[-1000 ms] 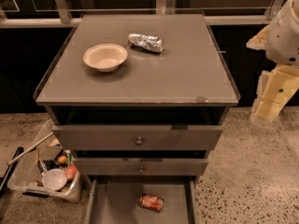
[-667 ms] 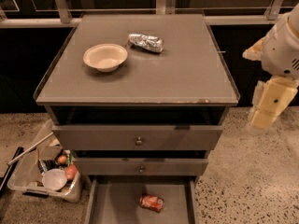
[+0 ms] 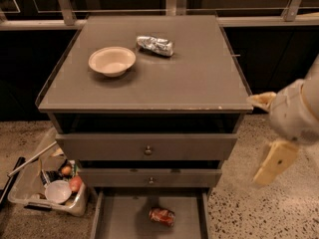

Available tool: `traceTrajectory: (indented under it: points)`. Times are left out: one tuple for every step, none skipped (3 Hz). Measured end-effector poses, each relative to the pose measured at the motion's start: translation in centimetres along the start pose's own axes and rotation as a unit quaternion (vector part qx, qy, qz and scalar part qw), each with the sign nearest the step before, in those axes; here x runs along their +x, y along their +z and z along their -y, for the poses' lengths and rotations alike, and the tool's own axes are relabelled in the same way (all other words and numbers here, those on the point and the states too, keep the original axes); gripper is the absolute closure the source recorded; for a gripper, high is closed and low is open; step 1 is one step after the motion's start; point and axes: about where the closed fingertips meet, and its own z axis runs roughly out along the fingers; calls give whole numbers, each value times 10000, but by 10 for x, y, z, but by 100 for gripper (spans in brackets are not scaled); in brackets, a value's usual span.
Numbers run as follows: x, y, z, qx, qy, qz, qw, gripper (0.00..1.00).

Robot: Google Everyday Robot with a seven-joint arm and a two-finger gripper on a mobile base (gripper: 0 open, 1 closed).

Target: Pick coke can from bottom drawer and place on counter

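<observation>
The coke can (image 3: pixel 162 216), small and red, lies on its side in the open bottom drawer (image 3: pixel 119 218), near the middle of the tray. The counter (image 3: pixel 199 78) is the broad grey-brown cabinet top above it. My gripper (image 3: pixel 274 161) hangs off the cream-white arm at the right edge of the view. It is beside the cabinet's right front corner, a little above the height of the counter. It is well above and to the right of the can and holds nothing that I can see.
A cream bowl (image 3: pixel 111 60) and a dented silver can (image 3: pixel 155 45) sit on the counter's back half. Two taller drawers with knobs (image 3: pixel 148 150) are slightly pulled out. A clear plastic bin (image 3: pixel 50 190) of odds and ends stands on the speckled floor at the left.
My arm and gripper have moved down and slightly left, closer to the cabinet's right side. The can, the bowl and the drawers have not moved.
</observation>
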Motion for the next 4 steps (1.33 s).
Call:
traceTrajectory:
  points:
    - [18, 49, -28, 47, 62, 498, 9987, 0]
    - [33, 104, -27, 209, 268, 721, 9968, 0]
    - [33, 104, -28, 206, 269, 722, 9968, 0]
    - [33, 134, -44, -86, 359, 800, 9961, 0]
